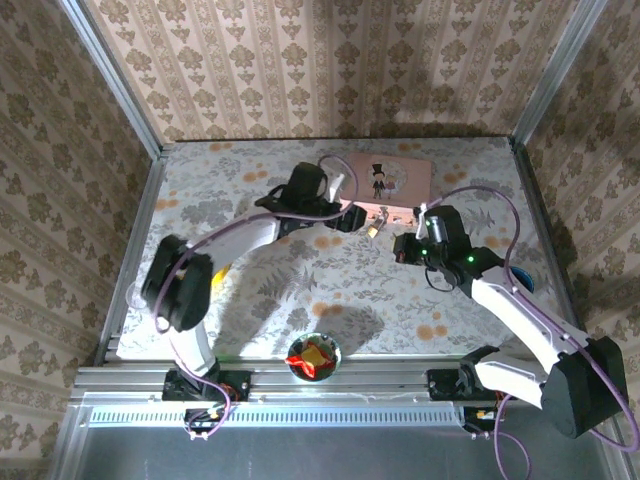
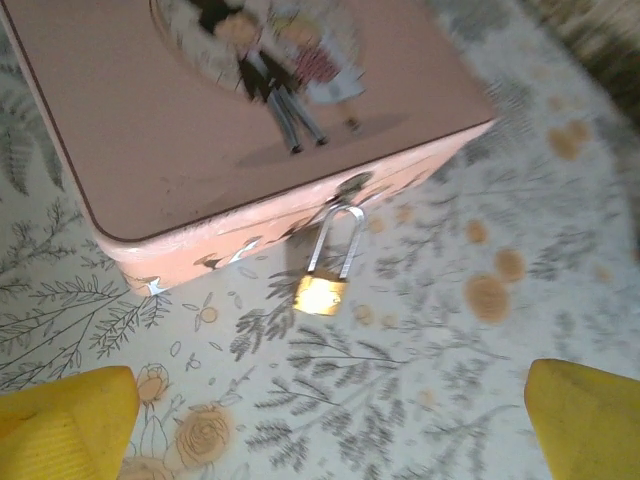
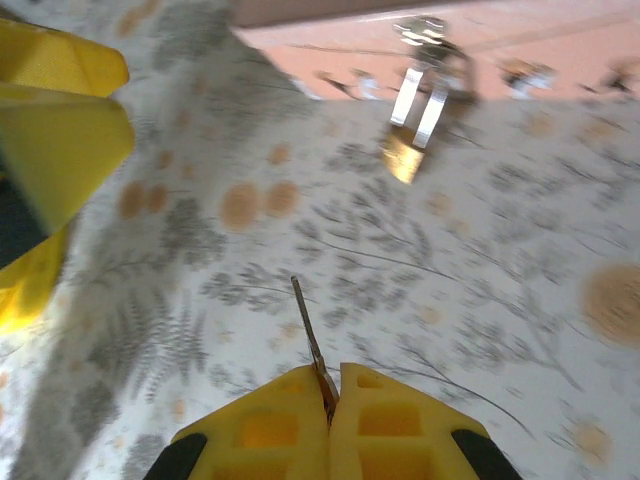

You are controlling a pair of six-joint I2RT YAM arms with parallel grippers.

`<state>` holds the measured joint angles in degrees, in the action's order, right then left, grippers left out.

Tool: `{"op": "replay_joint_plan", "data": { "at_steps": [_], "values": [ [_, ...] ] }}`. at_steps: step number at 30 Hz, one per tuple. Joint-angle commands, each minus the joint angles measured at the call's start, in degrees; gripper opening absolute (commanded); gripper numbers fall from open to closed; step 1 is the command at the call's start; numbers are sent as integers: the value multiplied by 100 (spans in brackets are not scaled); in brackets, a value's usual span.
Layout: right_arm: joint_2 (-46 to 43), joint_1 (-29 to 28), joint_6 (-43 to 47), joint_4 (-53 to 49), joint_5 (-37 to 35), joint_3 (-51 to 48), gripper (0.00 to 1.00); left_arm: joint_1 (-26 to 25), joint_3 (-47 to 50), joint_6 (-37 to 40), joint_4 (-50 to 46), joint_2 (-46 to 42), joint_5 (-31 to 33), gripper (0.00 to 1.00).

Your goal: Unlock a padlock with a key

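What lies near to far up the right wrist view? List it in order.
right gripper → key, pinched between its fingers → padlock, hanging from the box → tin box

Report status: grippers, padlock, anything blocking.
Left gripper open, hovering by small brass padlock hooked on pink tin box. Right gripper shut on slim dark metal key. Nothing between key and padlock.

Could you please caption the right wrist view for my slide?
Right end effector pinches the key, its tip pointing toward the padlock hooked to the pink tin box.
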<state>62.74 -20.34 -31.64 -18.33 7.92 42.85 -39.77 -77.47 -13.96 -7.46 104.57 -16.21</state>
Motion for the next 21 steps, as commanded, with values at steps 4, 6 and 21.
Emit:
{"op": "replay_joint_plan", "data": {
  "at_steps": [4,6,21],
  "values": [
    [-465,267,-429,-426,-558,-379,0,-210,-1331,627,-761,1297,244,93],
    [-570,285,-431,-410,-588,-424,0,-293,-1635,833,-907,1640,391,89],
    [-877,371,-431,-119,-573,-594,0,-786,-2489,1181,-884,2814,1637,67]
  ]
}}
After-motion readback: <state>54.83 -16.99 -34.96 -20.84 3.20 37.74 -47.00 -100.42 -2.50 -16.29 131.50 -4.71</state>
